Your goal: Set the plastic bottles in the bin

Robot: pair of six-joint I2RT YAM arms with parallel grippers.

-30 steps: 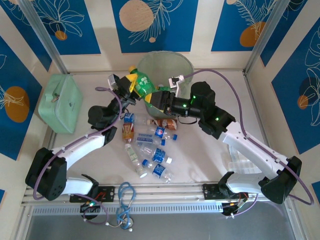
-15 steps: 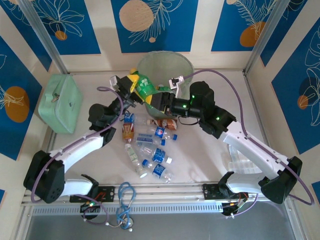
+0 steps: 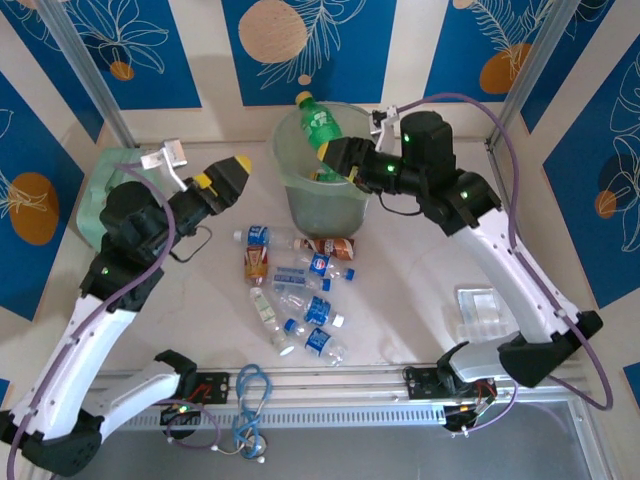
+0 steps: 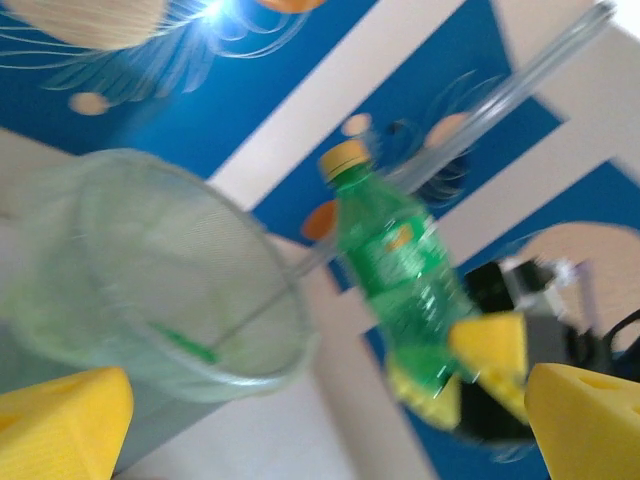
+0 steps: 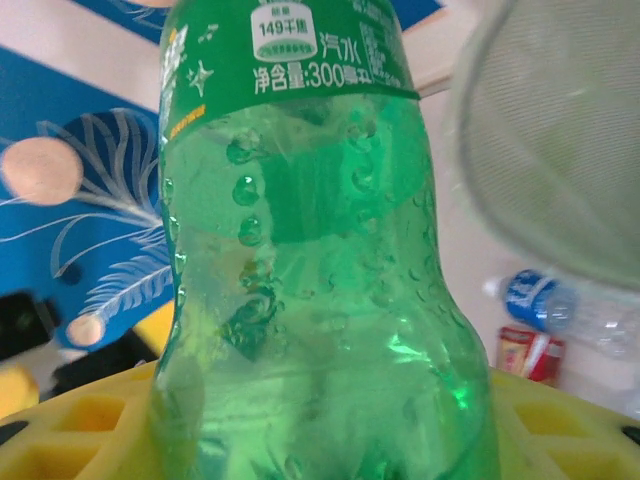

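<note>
right end effector [image 3: 338, 160] clamped on the lower body of a green bottle [image 3: 318, 124], yellow pads [image 5: 90, 425] either side of its base. the bottle sticks up and away from the pads, cap end highest, over the bin [image 3: 305, 205]. bin mouth sits right under the pads. bottle is above the rim, not inside yet; my read: letting go is the step in hand.

left end effector [image 3: 226, 174] has its jaws wide apart with nothing between them. it hangs off to one side of the bin rim; in its wrist view the green bottle is out ahead of it.

other plastic bottles [image 3: 297, 277] lie in a loose heap on the table [image 3: 420, 290], below both end effectors and on the base side of them. mostly clear with blue caps, plus a brown-labelled one [image 3: 335, 246].

handling, judged: green bottle looks near empty, droplets inside, so light. thin wall, will dent under a hard squeeze. smooth and round, can twist or slip in the pads. held low with the long end free, it may tip. better hold is mid body at the label band, across the width, not neck or cap. the ones lying flat will roll if nudged; take each across the middle from above.
</note>
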